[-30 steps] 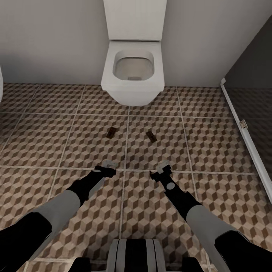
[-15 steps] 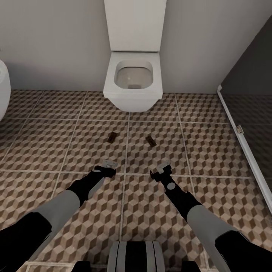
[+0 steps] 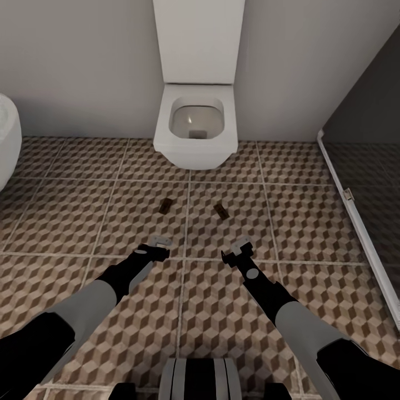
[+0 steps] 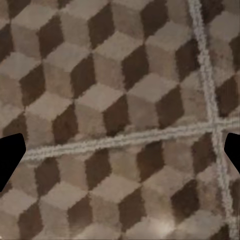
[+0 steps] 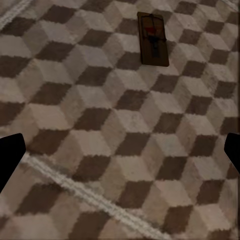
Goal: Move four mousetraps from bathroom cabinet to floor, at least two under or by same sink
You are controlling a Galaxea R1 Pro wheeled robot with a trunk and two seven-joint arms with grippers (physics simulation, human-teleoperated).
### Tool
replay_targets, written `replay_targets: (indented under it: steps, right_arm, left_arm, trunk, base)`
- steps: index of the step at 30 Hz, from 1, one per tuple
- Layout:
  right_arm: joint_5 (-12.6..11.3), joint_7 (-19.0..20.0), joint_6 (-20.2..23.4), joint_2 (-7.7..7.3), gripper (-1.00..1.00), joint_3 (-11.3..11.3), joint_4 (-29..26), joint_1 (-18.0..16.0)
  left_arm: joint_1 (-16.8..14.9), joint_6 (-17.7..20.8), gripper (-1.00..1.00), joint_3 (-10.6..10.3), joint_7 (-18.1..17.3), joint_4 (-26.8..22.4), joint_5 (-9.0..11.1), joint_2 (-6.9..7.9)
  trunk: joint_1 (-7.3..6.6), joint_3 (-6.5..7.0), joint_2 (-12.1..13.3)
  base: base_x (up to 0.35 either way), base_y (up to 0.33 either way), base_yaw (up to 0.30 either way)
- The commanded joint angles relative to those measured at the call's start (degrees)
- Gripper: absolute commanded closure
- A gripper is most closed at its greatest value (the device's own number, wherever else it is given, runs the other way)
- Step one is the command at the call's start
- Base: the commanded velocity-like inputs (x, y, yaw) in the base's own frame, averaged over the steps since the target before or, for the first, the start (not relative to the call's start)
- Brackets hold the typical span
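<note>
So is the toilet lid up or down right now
Up. The toilet bowl is open to view from the head camera, its hollow and drain showing, with nothing covering the rim.

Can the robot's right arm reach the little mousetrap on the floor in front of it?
Probably yes. The mousetrap lies flat on bare bathroom floor just ahead of the right gripper, with nothing between them and the fingers spread wide.

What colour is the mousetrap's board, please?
Brown wood with a red spot; the mousetrap shows best in the right wrist view.
</note>
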Motion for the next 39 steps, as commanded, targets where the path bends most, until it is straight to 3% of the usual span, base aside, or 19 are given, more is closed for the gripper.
replay_targets:
  steps: [1,16,27,39]
  right_arm:
    - [0.46,-0.49,-0.07,-0.02,-1.0,0.25,0.1,-0.05]
    - [0.22,-0.38,-2.4,-1.0,-1.0,0.22,0.68,-0.05]
    - [-0.06,-0.3,-4.36,-3.16,-1.0,0.26,1.02,0.02]
    - [-0.16,-0.3,-6.18,-3.77,-1.0,0.26,3.44,0.19]
  left_arm:
    - [0.0,0.25,-1.0,-0.48,0.47,-0.17,0.61,0.11]
    - [1.38,-0.11,-1.0,-0.49,0.29,-0.06,0.69,0.29]
    - [3.29,-4.98,-1.0,-0.5,0.35,-0.03,0.7,0.74]
    - [5.28,-6.81,-1.0,-0.48,-1.25,-0.01,0.71,1.87]
  trunk:
    - [-0.23,0.16,0.4]
    - [-3.52,2.85,6.42]
    - [-5.94,4.82,10.83]
    - [-8.58,6.98,15.64]
  base:
    - [0.0,0.0,0.0]
    - [0.0,0.0,0.0]
    - [0.0,0.0,0.0]
    - [0.0,0.0,0.0]
